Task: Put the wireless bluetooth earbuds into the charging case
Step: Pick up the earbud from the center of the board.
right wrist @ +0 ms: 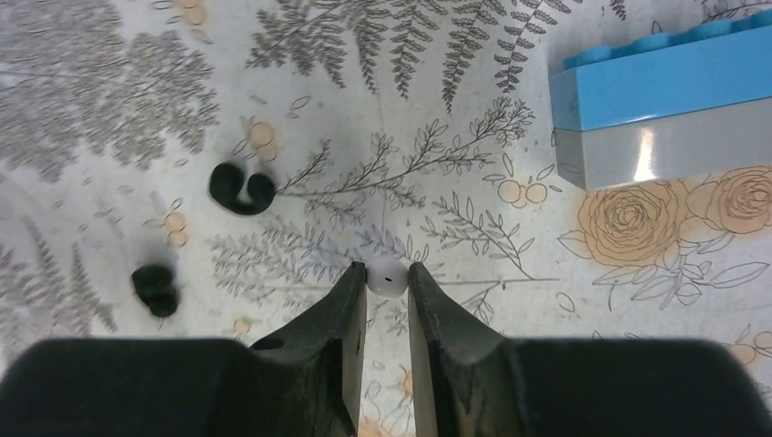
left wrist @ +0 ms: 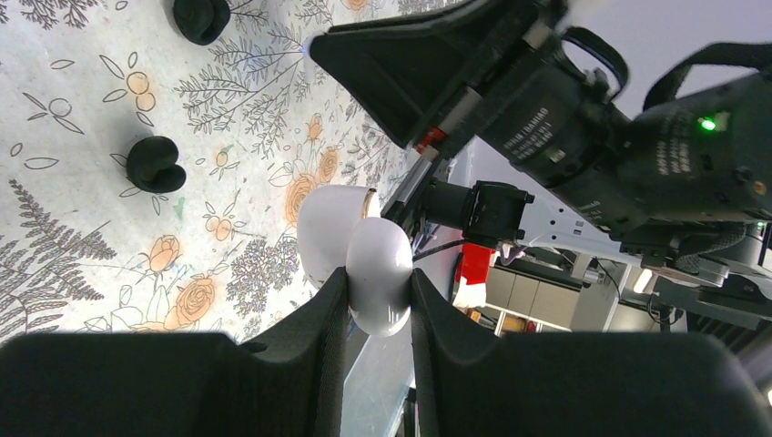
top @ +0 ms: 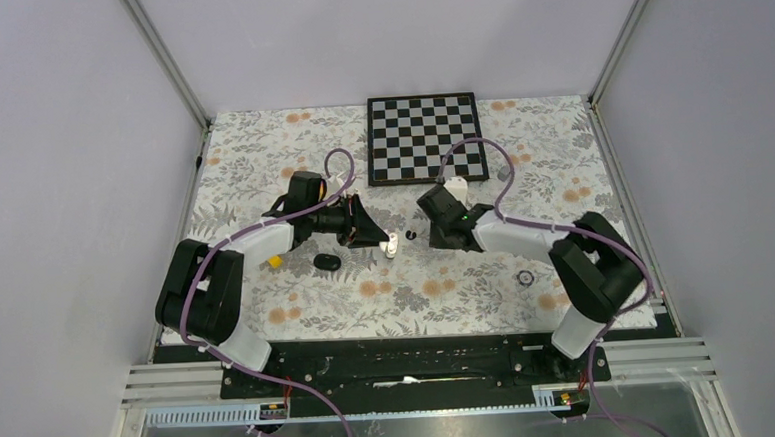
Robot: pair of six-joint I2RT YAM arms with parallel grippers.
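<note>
1. Left wrist view: we are seeing the left gripper [left wrist: 378,284] pinching the white charging case [left wrist: 330,228] between its two fingers [left wrist: 319,314]. The case is hanging open above the floral table [left wrist: 82,255], with a gold-edged cavity showing.
2. Same view: a black earbud [left wrist: 155,164] is lying on the table left of the case, and a second black earbud [left wrist: 202,18] is lying farther off near the top edge. The right arm [left wrist: 583,127] is filling the upper right.
3. Right wrist view: we are seeing the right gripper [right wrist: 387,286] pinching a white earbud [right wrist: 386,273] right at its fingertips [right wrist: 350,291], low over the table. Both tips are touching the bud.
4. Same view: both black earbuds are lying left of the fingers, well apart from the white one. A blue-and-grey block [right wrist: 665,100] is sitting at upper right.
5. Top view: we are seeing both grippers facing each other mid-table, near but not touching, with the case at the left gripper's tip.
6. Top view: a chessboard [top: 426,138] is lying at the far edge, a small dark ring [top: 525,276] near the right arm, and a yellow piece [top: 276,260] and a dark oval object [top: 328,263] near the left arm.
</note>
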